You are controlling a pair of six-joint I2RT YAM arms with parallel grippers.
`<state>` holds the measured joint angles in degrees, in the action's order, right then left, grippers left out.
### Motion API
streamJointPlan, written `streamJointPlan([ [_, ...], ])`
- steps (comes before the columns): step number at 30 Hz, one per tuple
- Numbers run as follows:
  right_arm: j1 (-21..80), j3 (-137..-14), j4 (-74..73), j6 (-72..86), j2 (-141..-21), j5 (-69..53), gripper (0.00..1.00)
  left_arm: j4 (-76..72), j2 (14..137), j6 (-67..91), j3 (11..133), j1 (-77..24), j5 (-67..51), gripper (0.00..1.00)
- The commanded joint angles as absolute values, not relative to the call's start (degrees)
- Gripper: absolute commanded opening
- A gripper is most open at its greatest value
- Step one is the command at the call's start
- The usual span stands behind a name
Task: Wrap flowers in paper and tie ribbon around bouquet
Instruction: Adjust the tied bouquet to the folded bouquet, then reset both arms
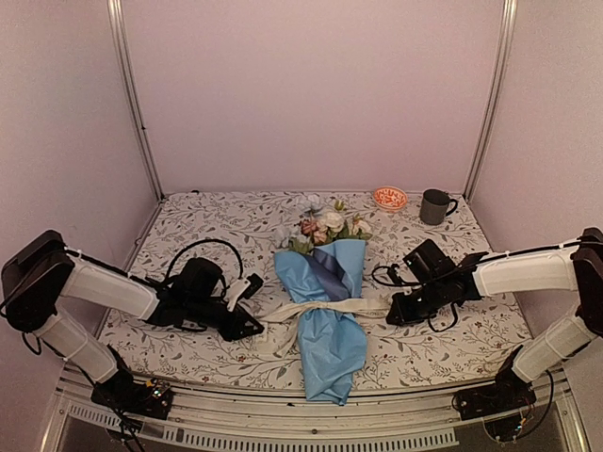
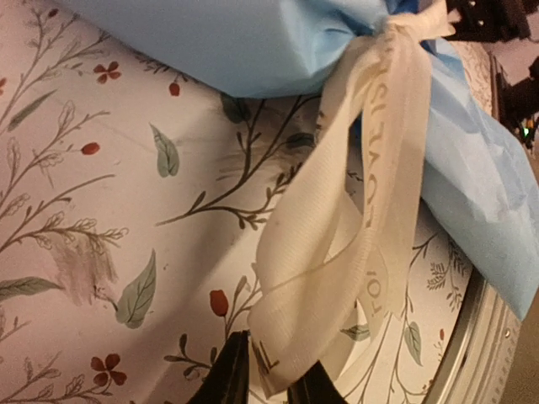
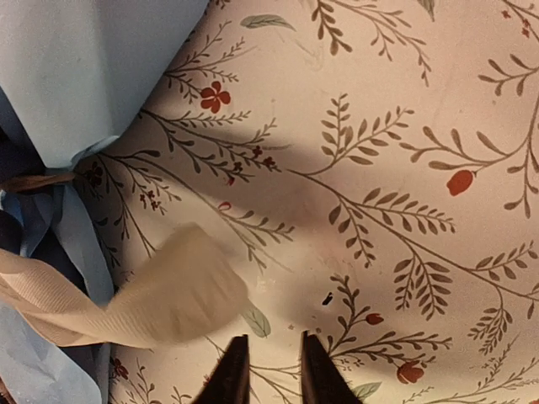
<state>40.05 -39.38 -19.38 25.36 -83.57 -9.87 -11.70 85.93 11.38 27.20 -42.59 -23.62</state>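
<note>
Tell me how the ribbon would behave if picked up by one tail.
Likely floppy: the ribbon droops in soft loops and folds. Probably very light, being thin and flat. Tugging a tail might drag the paper it's tied around.

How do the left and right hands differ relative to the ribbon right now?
The long cream-white flat ribbon runs between the fingers of the left hand. Nothing lies between those of the right hand, where the ribbon's other tail is still in the air beside it, above the white leaf-printed tablecloth. The left hand sits left of the blue-paper bouquet, the right hand on its right. Shared: both hands are low over the cloth, fingers slightly parted.
</note>
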Motion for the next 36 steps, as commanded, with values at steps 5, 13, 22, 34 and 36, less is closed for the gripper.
streamJointPlan([
  [5, 37.02, -41.66, -25.62, 27.43, -74.07, -2.96, 0.99, -8.71, 74.83, 13.54, 27.03, -44.3, -21.54, 0.98],
  [13, 21.15, -46.57, -25.44, 24.48, -65.31, -8.59, 0.99, -4.32, 62.29, 13.58, 30.23, -42.28, -4.54, 0.99],
  [22, -6.77, -42.6, -9.04, 22.59, -65.3, -14.67, 0.99, -1.82, 69.91, 15.87, 36.76, -24.14, 8.54, 0.99],
  [34, -12.08, -36.0, 1.4, 21.67, -70.37, -8.86, 0.99, -17.73, 67.05, 14.46, 27.25, -10.1, 32.26, 0.99],
  [36, -12.12, -35.7, 2.94, 20.71, -70.93, -10.12, 0.99, -22.67, 67.69, 10.66, 25.55, -9.83, 35.52, 0.99],
])
